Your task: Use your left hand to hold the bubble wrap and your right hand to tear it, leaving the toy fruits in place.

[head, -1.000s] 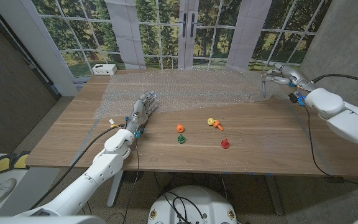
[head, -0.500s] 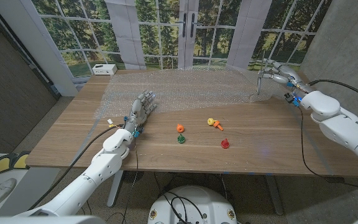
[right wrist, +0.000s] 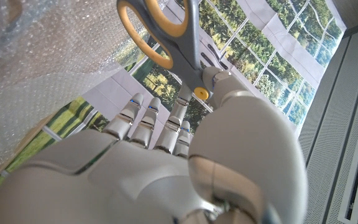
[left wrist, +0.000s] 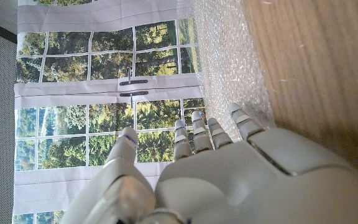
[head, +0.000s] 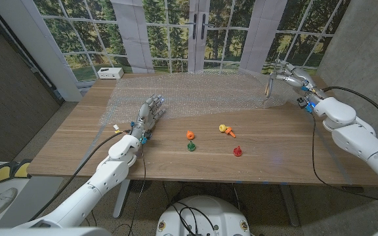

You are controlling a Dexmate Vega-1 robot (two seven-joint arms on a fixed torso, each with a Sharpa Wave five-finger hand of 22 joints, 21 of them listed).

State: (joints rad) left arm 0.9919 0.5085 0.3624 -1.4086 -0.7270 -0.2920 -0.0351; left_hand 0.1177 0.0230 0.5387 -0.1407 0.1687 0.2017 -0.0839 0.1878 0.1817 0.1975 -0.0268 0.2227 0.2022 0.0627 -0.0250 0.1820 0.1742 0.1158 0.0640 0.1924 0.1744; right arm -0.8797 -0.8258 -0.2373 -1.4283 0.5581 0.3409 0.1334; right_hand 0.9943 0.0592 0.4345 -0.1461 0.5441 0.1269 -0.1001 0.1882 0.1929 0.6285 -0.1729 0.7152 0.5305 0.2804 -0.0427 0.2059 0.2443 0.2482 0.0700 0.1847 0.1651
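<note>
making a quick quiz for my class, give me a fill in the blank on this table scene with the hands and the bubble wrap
1. The left hand hovers over the ____.
2. The right hand holds ____ with orange handles.
3. The toy fruits lie on the bare ____, off the wrap.

Missing words: bubble wrap; scissors; table

Illumination even and bright, diffuse. Soft short shadows under the toy fruits (head: 212, 137) on the worktop (head: 281, 154). Head view sharp, slight bending at edges. Right wrist view: near right hand (right wrist: 166, 168) soft-focused, bubble wrap (right wrist: 36, 56) glaring pale.
</note>
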